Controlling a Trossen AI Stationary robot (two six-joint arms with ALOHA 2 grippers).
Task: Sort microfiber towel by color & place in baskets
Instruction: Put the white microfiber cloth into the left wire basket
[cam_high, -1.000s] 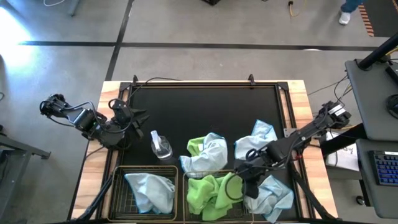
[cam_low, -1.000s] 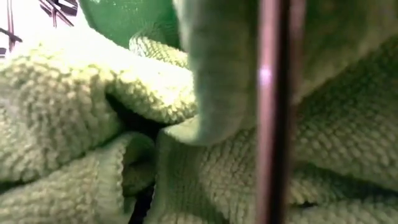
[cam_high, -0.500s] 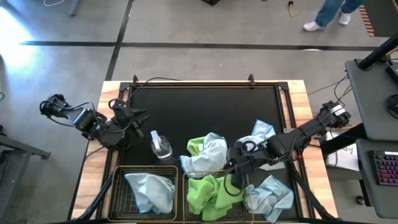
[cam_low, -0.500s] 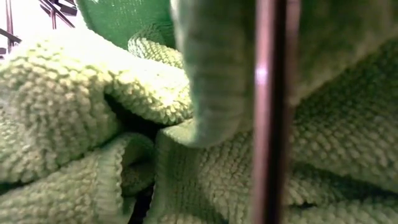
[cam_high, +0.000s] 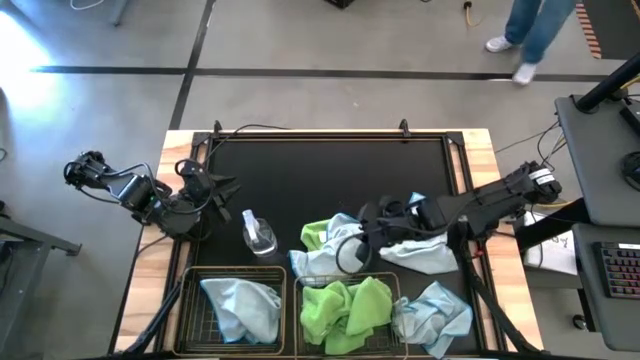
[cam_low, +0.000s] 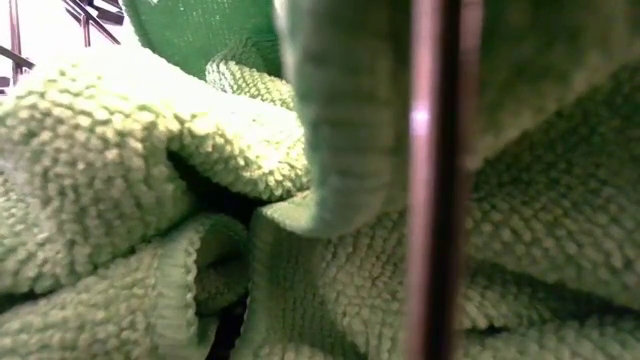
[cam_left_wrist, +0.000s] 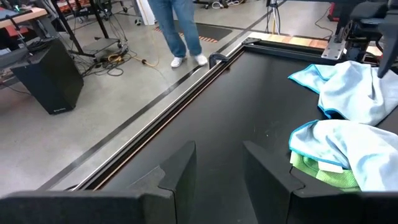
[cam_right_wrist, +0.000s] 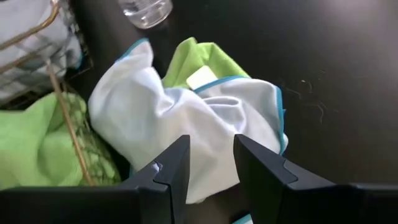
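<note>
**Right pincer spread above the towel heap; left arm parked at the desk's edge**

The right arm stretches in from the desk's (cam_high: 330, 170) three-o'clock edge, lying low and nearly flat toward nine o'clock. Its right pincer (cam_high: 352, 248) hangs over the mixed heap near the desk's middle, fingers (cam_right_wrist: 171, 171) spread with nothing between them. In the right wrist view a pale blue towel (cam_right_wrist: 186, 115) lies crumpled right under those fingers, draped over a lime green towel (cam_right_wrist: 199, 62) that peeks out behind it.

At five o'clock of the heap, the green-filled basket (cam_high: 300, 283) holds two or more bunched green towels (cam_high: 345, 310); the low view is filled by their knobbly weave and one wire of the mesh. At its nine-o'clock side stands the second basket (cam_high: 192, 300) with a blue towel (cam_high: 243, 305) inside. Another blue towel (cam_high: 425, 248) lies under the right arm's forearm, and a further blue towel (cam_high: 435, 312) lies at the desk's five-o'clock corner, just beside the green-filled basket.

A small clear spray bottle (cam_high: 258, 235) lies on the mat at nine o'clock of the heap.

The left arm waits folded at the nine-o'clock edge; its left pincer (cam_high: 205, 187) rests low with fingers (cam_left_wrist: 180, 171) apart and empty.

A person's legs (cam_high: 530, 30) show on the floor at one o'clock.
</note>
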